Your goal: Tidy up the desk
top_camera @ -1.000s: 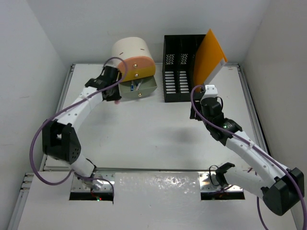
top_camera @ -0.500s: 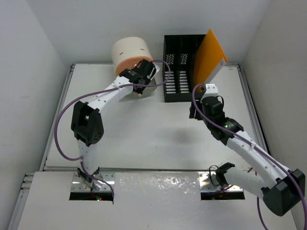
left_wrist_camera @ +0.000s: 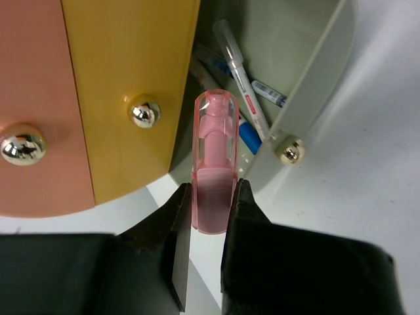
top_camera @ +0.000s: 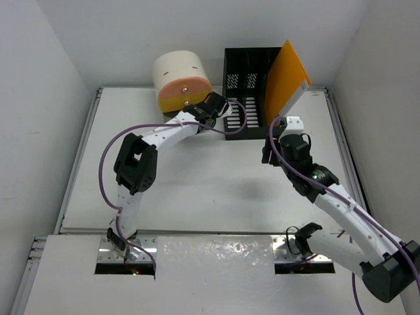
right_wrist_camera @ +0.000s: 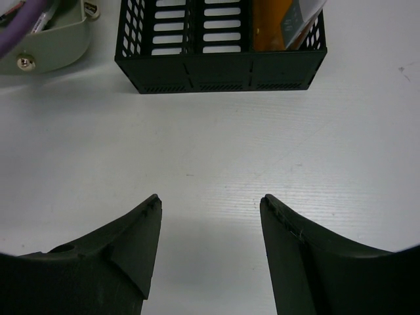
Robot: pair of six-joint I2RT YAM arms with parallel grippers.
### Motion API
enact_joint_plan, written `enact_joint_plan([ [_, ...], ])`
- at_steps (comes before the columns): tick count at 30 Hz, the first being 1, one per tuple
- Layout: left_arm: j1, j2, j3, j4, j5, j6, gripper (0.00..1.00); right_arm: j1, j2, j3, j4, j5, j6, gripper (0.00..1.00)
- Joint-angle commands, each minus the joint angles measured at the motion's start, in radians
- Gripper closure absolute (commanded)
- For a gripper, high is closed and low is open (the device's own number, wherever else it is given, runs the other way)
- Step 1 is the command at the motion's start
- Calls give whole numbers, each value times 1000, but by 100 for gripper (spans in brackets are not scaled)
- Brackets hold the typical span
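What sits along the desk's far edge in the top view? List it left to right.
Round drawer organizer → black file rack → orange folder

The middle of the desk (top_camera: 197,190) is bare and wide, right down to the near edge. At the far edge stand a round drawer box (top_camera: 178,72) and, to its right, a black file rack (top_camera: 244,85) with an orange folder (top_camera: 286,75) sticking up from its right slot. Only a thin strip of desk lies between the open drawer (right_wrist_camera: 46,49) and the rack. The left arm (top_camera: 164,134) and its purple cable (top_camera: 243,118) hang over that spot. The left gripper (left_wrist_camera: 211,197), pinching a pink pen (left_wrist_camera: 213,144), blocks the drawer's mouth. The right gripper (right_wrist_camera: 210,200) is spread wide, with bare desk ahead up to the rack.
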Motion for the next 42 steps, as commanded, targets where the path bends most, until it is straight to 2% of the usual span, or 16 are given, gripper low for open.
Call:
enact_joint_plan([
  [1,3,3,14,98,-47,56,100,-5,-26,8,0,31,19,40],
  [6,3,23,12,128,-41,53,95,-7,-28,6,-6,32,23,40],
  [15,21,57,55,125,-32,33,56,-5,-35,17,-24,46,8,40],
  [18,23,49,84,111,-27,13,49,-5,-36,17,-27,48,5,40],
  [21,23,35,120,60,-17,-27,47,-5,-32,16,-23,41,3,40],
  [24,21,-12,153,-4,35,-85,52,-7,-22,16,-6,26,-3,40],
  [25,21,-47,158,-25,63,-100,58,-5,-17,17,-3,18,-7,40],
  [27,21,-89,155,-36,91,-149,76,-5,1,16,7,9,-10,40],
  [28,23,-131,140,-30,100,-163,91,-7,9,17,20,-11,-11,40],
  [30,24,-188,114,-1,95,-214,100,-7,43,26,39,-38,-11,40],
  [32,38,-251,82,46,98,-278,100,-7,78,36,60,-89,-3,40],
  [35,95,-302,20,109,181,-406,100,-5,102,37,91,-138,8,41],
  [38,158,-330,-32,93,360,-531,100,-5,138,60,129,-169,11,41],
  [42,169,-327,-153,62,424,-577,100,-4,182,94,146,-184,6,41],
])
